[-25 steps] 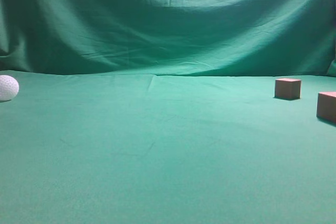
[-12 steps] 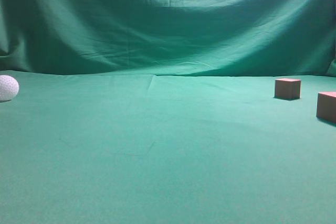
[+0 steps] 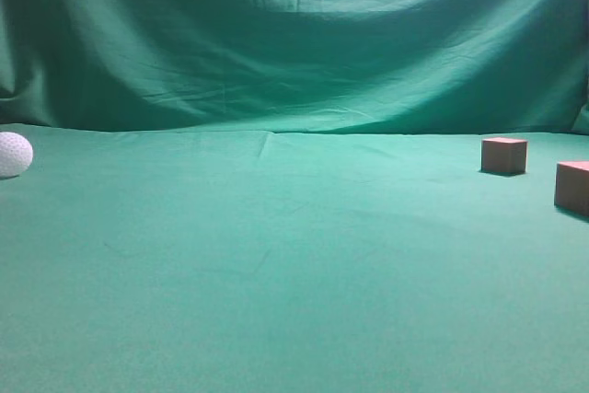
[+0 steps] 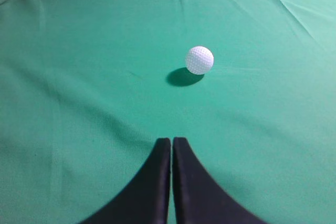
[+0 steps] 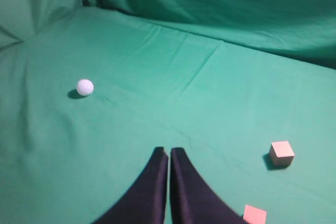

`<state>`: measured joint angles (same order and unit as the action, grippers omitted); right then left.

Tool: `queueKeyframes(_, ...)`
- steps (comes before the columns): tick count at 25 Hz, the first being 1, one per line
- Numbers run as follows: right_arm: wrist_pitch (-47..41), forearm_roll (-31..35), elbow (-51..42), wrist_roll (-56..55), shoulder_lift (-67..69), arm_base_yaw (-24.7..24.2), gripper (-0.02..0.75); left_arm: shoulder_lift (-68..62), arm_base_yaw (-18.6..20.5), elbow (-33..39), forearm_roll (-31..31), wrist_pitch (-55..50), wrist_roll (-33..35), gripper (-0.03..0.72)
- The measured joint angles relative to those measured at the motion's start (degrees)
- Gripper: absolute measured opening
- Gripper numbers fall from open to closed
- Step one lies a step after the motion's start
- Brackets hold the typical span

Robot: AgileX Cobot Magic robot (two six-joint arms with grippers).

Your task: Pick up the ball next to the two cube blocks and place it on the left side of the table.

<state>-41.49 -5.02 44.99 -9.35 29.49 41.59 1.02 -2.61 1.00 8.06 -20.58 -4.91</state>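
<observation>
Ball [image 3: 14, 154] rests far left on the desk [image 3: 276, 273], apart from both cubes [image 3: 504, 155]; left fingers [image 4: 171, 148] and right fingers [image 5: 168, 157] pressed together, so withdraw without nudging it.

Closed right tool [image 5: 168, 153] (empty), ball [image 5: 84, 86] far left.

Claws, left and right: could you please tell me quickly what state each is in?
Left claw: closed, holding nothing.
Right claw: closed, holding nothing.
</observation>
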Motion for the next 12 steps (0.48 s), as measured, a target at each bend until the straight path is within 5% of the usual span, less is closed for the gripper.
queueKeyframes(12, -2.3, 0.5, -3.5, 0.2, -5.5, 0.0, 0.000, 0.0, 0.0, 0.0, 0.0, 0.0, 0.0, 0.000)
